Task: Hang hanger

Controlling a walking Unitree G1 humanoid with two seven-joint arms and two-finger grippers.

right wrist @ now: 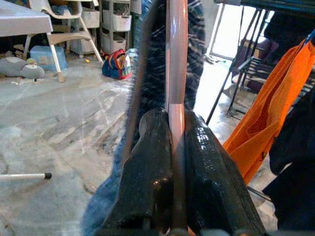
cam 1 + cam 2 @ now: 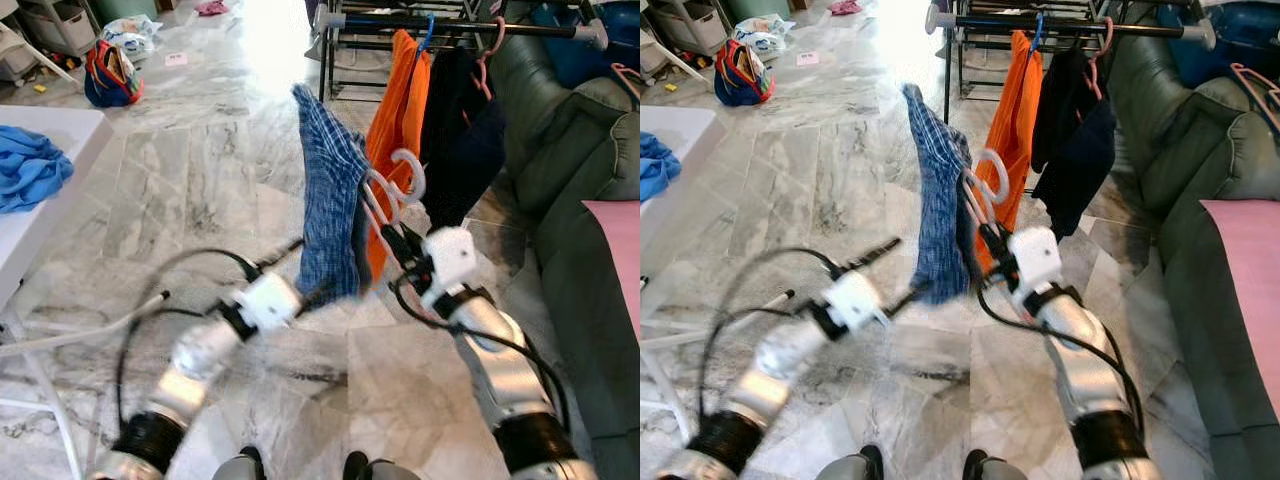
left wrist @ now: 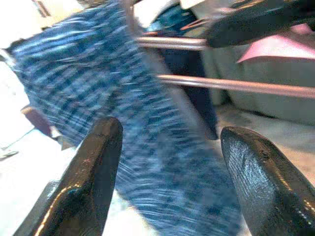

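- The right gripper (image 2: 395, 243) is clenched on the pink hanger (image 1: 176, 64), which carries the blue plaid shirt (image 2: 330, 200) in the air, short of the rack rail (image 2: 470, 28).
- The left gripper (image 2: 300, 243) is released just beside the cloth (fingers spread).
- Lift the hook (image 2: 408, 172) above the rail beside the orange garment (image 2: 398, 120), keeping it level, I judge.

Orange garment (image 2: 398, 110) on rack, green sofa (image 2: 575, 180), colourful bag (image 2: 110, 75), marble floor (image 2: 200, 170)

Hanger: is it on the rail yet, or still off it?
Off. The right gripper holds the hanger with the blue shirt, jaws shut on its bar, well short of the rail where other clothes hang.
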